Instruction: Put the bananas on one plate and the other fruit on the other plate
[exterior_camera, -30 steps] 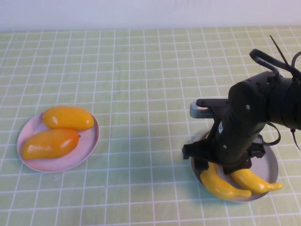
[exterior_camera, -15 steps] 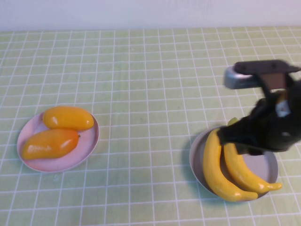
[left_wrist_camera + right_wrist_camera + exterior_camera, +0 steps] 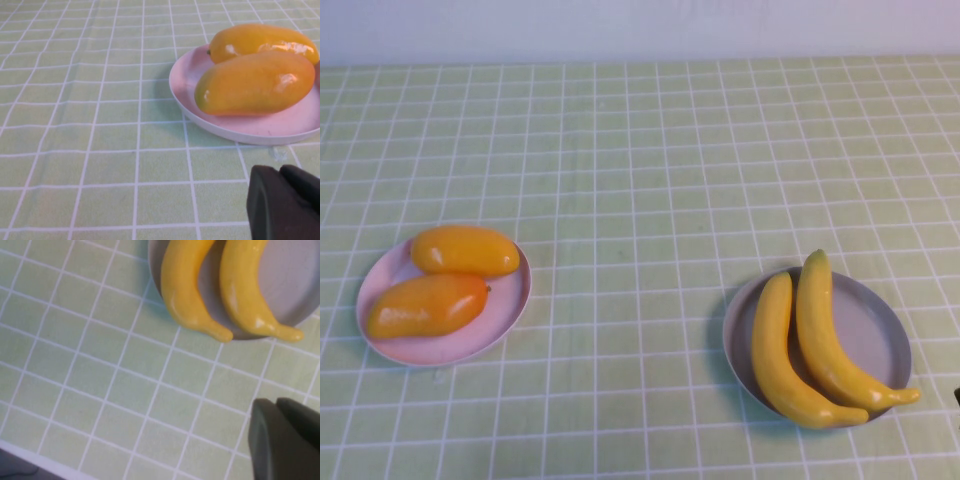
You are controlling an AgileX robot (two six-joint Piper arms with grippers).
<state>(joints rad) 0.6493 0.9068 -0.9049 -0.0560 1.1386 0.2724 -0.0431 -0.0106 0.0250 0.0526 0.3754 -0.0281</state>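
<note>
1. The worktop [image 3: 650, 160] is covered by a pale green cloth with a white grid.
2. A pale pink plate [image 3: 505, 300] rests on it at the robot's left, holding two mangoes [image 3: 445, 282].
3. A grey-blue plate [image 3: 875, 325] rests on it at the right near side, holding two bananas [image 3: 810, 345] side by side.
4. The two plates lie well apart.
5. The left gripper [image 3: 285, 202] hovers near the pink plate; the right gripper [image 3: 285, 440] near the grey-blue one.
</note>
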